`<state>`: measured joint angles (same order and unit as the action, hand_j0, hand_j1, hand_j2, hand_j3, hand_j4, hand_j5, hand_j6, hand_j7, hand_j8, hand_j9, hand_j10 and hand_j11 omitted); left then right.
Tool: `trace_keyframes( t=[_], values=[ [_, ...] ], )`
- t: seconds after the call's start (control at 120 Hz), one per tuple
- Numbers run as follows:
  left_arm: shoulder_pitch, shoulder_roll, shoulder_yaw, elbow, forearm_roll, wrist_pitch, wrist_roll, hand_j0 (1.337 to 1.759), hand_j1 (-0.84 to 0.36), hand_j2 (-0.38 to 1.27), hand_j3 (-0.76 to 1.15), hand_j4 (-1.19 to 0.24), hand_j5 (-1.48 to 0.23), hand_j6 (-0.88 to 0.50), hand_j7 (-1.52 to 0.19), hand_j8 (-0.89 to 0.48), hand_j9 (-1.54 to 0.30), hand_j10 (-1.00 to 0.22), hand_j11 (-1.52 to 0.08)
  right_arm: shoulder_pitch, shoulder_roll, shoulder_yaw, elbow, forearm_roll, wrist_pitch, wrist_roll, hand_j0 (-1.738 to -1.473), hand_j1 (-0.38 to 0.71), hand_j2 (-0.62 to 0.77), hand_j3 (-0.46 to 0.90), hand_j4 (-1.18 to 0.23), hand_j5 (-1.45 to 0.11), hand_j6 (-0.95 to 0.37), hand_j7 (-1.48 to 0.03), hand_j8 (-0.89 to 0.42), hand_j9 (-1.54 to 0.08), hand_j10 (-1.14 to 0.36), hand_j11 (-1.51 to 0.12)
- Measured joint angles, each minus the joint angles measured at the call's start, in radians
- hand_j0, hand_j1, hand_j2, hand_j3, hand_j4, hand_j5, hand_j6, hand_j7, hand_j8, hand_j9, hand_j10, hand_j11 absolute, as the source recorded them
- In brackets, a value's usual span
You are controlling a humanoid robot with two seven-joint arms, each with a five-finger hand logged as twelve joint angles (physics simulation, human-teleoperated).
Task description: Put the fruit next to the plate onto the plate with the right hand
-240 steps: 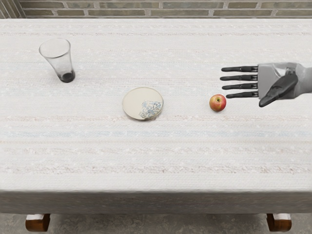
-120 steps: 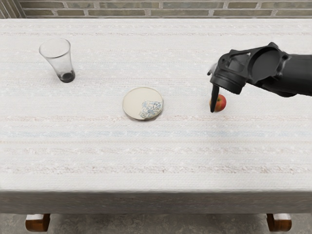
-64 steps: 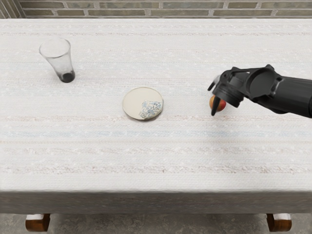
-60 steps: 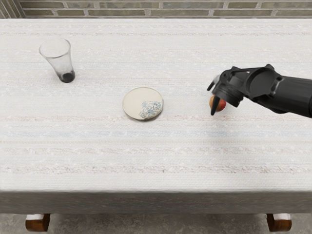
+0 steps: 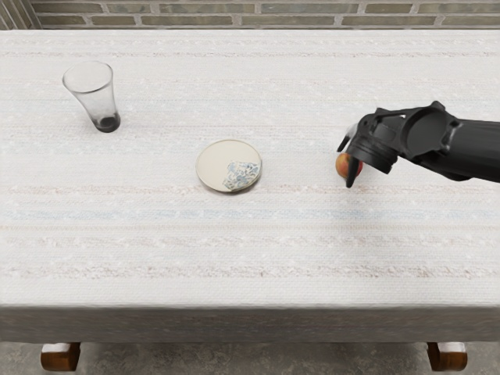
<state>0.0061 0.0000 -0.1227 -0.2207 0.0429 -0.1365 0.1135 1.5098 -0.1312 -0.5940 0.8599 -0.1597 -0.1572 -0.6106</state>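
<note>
Right hand: dark, glossy, hard-shelled, its arm coming in from the right edge, palm down over the apple and covering most of it. Grip state: cannot tell, since the wrist housing hides the contact. Apple: only a red-yellow sliver shows at the hand's left side; it appears to sit on the table, well apart from the plate to its left and not on it. Risks, as judged: the fruit is round and smooth-skinned, so a hold that bears on one side only could squirt it out and send it rolling across the flat top; a lift begun before the hand has properly seated would leave it behind; a high release over the plate could see it bounce or roll off, as the plate is shallow with a low rim. Plate: small, round, cream, glazed, with a blue-grey patterned patch near its right side. Table surface: pale, woven-looking, faintly striped, matte. Far left, a clear tapered glass with a dark base, well clear of the carry path.
</note>
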Motion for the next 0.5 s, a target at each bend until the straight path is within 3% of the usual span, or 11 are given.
trace_keyframes(
  t=[0.075, 0.133, 0.25, 0.317, 0.5],
  values=[
    [0.000, 0.000, 0.000, 0.000, 0.000, 0.000, 0.000, 1.658, 0.35, 0.00, 0.00, 0.00, 0.00, 0.00, 0.00, 0.00, 0.00, 0.00, 0.00, 0.002, -0.002, 0.005, 0.005, 0.021, -0.002, -0.002, -1.656, 0.25, -0.10, 0.00, -0.52, -0.62, -0.25, -0.50, -0.18, -0.60, -0.50, -0.64],
    [0.000, 0.000, 0.000, 0.000, 0.000, 0.000, 0.000, 1.658, 0.35, 0.00, 0.00, 0.00, 0.00, 0.00, 0.00, 0.00, 0.00, 0.00, 0.00, 0.002, -0.009, 0.032, 0.007, 0.033, -0.001, 0.000, -1.654, 0.33, -0.02, 0.00, -0.60, -0.75, -0.32, -0.64, -0.28, -0.68, -0.53, -0.76],
    [0.000, 0.000, 0.000, 0.000, 0.000, 0.000, 0.000, 1.658, 0.35, 0.00, 0.00, 0.00, 0.00, 0.00, 0.00, 0.00, 0.00, 0.00, 0.00, -0.002, -0.051, 0.094, 0.009, 0.046, 0.000, 0.000, -1.652, 0.33, 0.24, 0.00, -0.69, -0.94, -0.37, -0.86, -0.31, -0.90, -0.62, -0.94],
    [0.000, 0.000, 0.000, 0.000, 0.000, 0.000, 0.000, 1.658, 0.35, 0.00, 0.00, 0.00, 0.00, 0.00, 0.00, 0.00, 0.00, 0.00, 0.00, -0.020, -0.097, 0.173, 0.010, 0.049, 0.007, 0.000, -1.651, 0.32, 0.27, 0.00, -0.68, -1.01, -0.35, -0.93, -0.29, -1.00, -0.63, -1.00],
    [0.000, 0.000, 0.000, 0.000, 0.000, 0.000, 0.000, 1.658, 0.35, 0.00, 0.00, 0.00, 0.00, 0.00, 0.00, 0.00, 0.00, 0.00, 0.00, -0.168, -0.213, 0.593, 0.001, 0.048, 0.193, 0.001, -1.652, 0.29, 0.29, 0.00, -0.67, -1.13, -0.31, -1.05, -0.27, -1.13, -0.66, -1.13]
  ],
)
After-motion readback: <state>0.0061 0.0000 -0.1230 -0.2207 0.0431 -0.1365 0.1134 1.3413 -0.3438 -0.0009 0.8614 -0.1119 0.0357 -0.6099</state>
